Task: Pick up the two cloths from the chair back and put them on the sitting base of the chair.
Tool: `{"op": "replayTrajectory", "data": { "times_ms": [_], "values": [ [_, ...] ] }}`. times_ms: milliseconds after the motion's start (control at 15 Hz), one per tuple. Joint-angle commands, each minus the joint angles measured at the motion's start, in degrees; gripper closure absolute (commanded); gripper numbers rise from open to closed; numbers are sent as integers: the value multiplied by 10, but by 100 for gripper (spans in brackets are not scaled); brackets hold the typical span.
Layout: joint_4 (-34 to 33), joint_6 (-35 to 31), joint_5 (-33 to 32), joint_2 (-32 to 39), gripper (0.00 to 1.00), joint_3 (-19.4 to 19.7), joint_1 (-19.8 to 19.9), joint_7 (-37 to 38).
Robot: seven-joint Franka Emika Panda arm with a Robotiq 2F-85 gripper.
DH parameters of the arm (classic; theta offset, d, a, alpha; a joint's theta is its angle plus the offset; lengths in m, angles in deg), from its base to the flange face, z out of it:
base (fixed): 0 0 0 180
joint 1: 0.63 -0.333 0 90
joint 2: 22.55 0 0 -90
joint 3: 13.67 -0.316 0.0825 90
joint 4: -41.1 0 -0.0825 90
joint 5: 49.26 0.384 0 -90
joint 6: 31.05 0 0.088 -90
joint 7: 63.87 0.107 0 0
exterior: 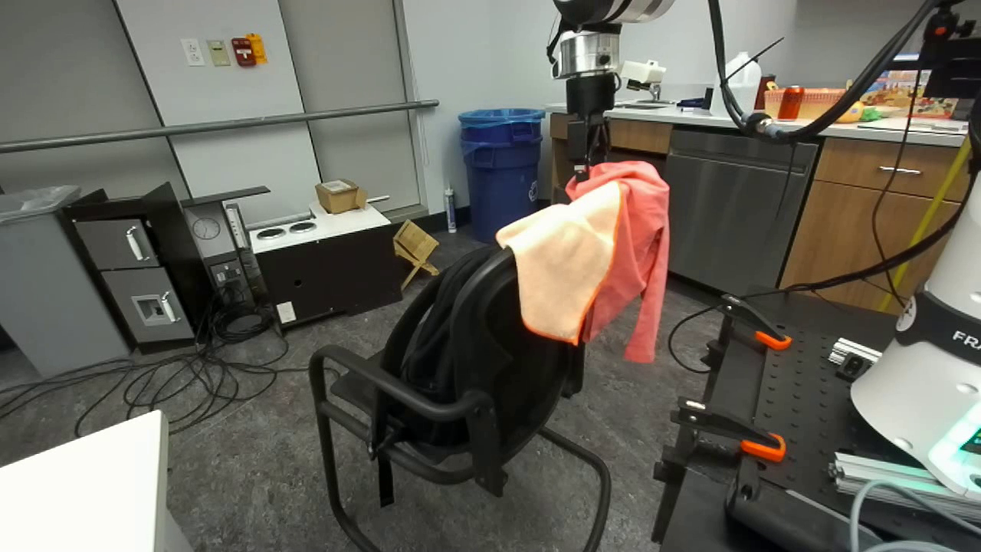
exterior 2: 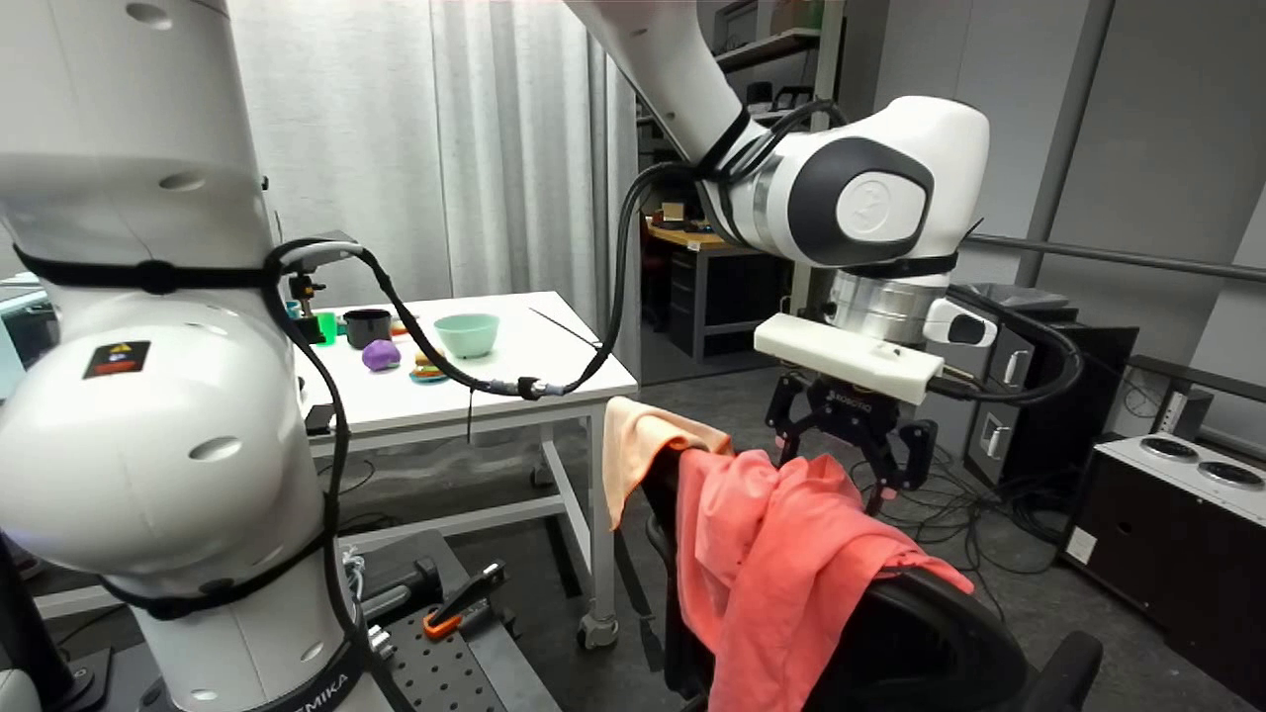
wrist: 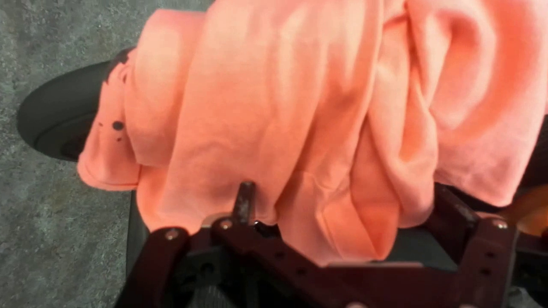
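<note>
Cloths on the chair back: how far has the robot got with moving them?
Done: no placing yet; the peach cloth and pink cloth both hang over the chair back. In hand: seemingly the pink one's pickup; the gripper is right by it, jaws spread, nothing clamped. Left: gripping each cloth and laying both on the seat.
</note>
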State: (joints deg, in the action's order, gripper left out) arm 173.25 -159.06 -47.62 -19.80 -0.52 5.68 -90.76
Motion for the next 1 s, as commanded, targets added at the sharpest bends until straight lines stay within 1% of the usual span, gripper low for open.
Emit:
{"op": "replayTrajectory", "data": {
  "times_ms": [0, 67, 267, 400, 600, 667, 733, 933],
  "values": [
    [-24, 7, 17, 29, 27, -14, 21, -14],
    [-27, 7, 15, 32, 32, -15, 23, -11],
    [-40, 20, 24, 39, 58, -15, 33, -15],
    [-50, 32, 28, 40, 72, -14, 40, -23],
    [-60, 35, 25, 36, 96, -12, 48, -19],
    [-65, 37, 24, 34, 99, -12, 50, -18],
    [-71, 37, 23, 31, 100, -12, 51, -18],
    [-91, 33, 17, 21, 98, -13, 51, -16]
  ]
}}
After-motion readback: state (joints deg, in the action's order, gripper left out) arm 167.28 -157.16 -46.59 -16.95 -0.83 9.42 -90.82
